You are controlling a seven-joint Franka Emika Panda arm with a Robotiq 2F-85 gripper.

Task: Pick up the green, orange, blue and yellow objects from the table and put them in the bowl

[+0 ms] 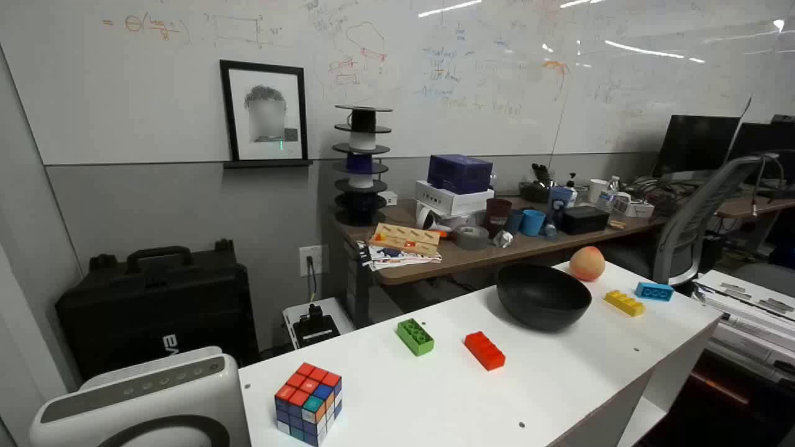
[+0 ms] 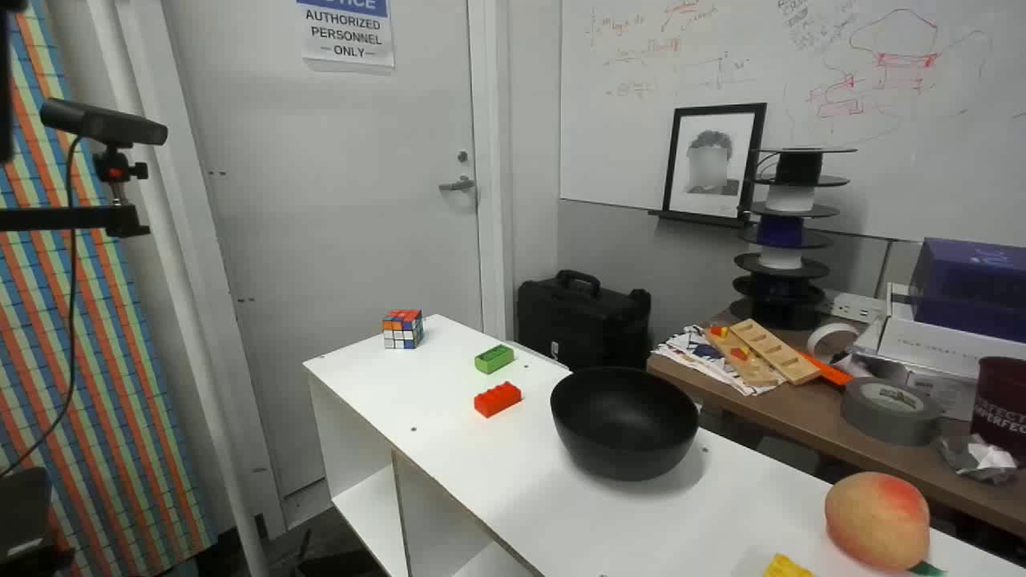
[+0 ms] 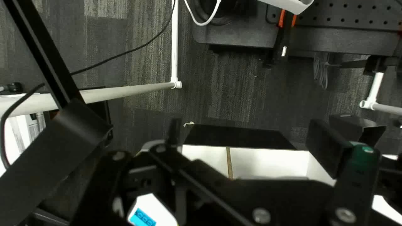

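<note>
Holding my tool (image 3: 246, 135) spread and bare, I judge nothing done: green block (image 1: 415, 337), yellow block (image 1: 625, 303), blue block (image 1: 654, 292) and, presumably, orange-tinged fruit (image 1: 587, 263) await the bowl (image 2: 625, 423).

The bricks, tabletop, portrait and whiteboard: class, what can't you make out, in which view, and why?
Yellow brick: in an exterior view, mostly cut off by the bottom edge.
Blue brick: in the wrist view, partly cut off by the bottom edge.
White tabletop: in the wrist view, mostly hidden behind the gripper.
Framed portrait: face blurred in both exterior views.
Whiteboard writing: largely too faint to read in both exterior views.
</note>
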